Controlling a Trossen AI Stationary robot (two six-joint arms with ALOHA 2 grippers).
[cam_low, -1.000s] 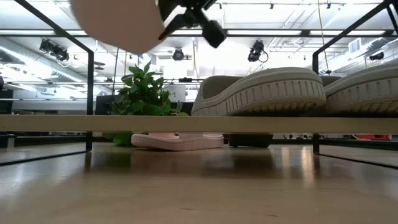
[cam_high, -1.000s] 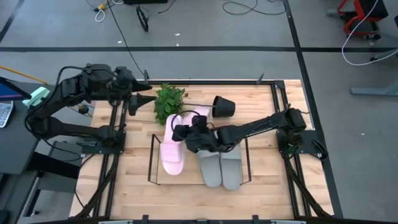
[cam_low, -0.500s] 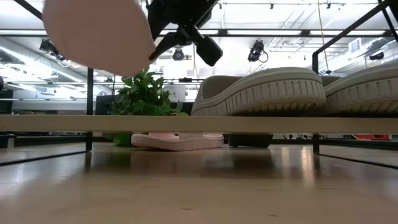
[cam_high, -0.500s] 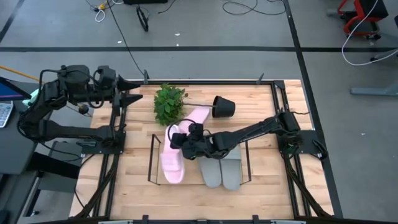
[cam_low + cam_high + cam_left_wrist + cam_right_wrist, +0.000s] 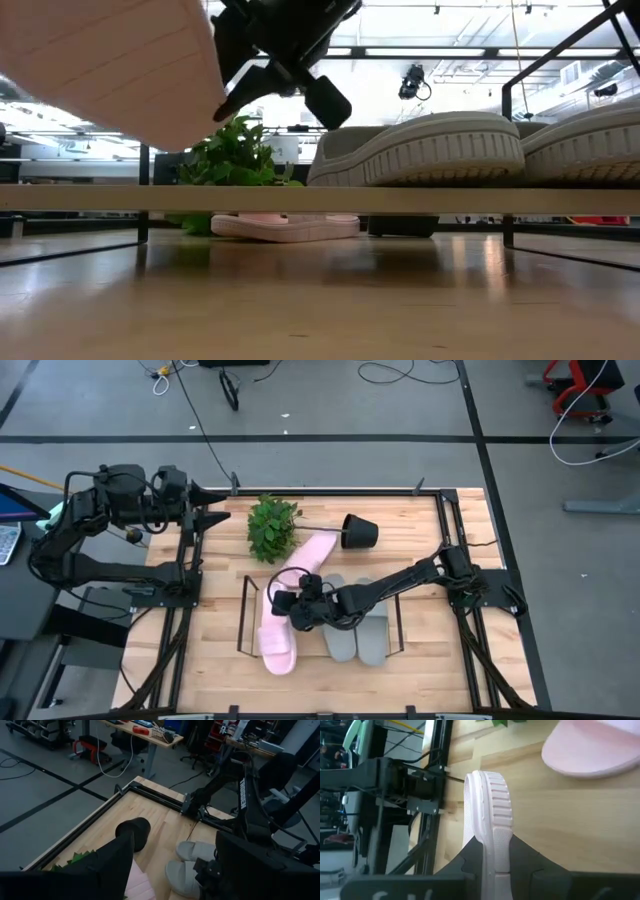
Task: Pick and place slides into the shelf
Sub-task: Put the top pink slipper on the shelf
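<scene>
My right gripper (image 5: 290,603) is shut on one light pink slide (image 5: 277,640) and carries it above the left part of the black wire shelf (image 5: 243,615); the low view shows the slide's sole (image 5: 110,70) high up. Two grey-green slides (image 5: 340,632) (image 5: 372,632) rest sole-down side by side on the shelf's right part (image 5: 420,145). The second pink slide (image 5: 308,552) lies flat on the table behind the shelf, beside the plant. My left gripper (image 5: 208,516) waits open over the table's far left corner. My right gripper holds the pink slide at its far end (image 5: 487,827), pinched between the two fingers with the ribbed sole rim standing edge-on between them. The fingers reach in from the table's right. The slide is lifted clear of the shelf and tilted, its free end toward the near edge (image 5: 280,665).
A green plant (image 5: 270,528) lies tipped over at the far side, with its black pot (image 5: 358,531) on its side. Black rails (image 5: 470,480) frame the table. Bare wood shows in front of the shelf (image 5: 320,680).
My right gripper has carried the pink slide toward the near edge and slightly left, over the shelf's left part; the slide has come nearer the low camera and has tipped. My left arm drew back toward the table's left edge, then kept still.
</scene>
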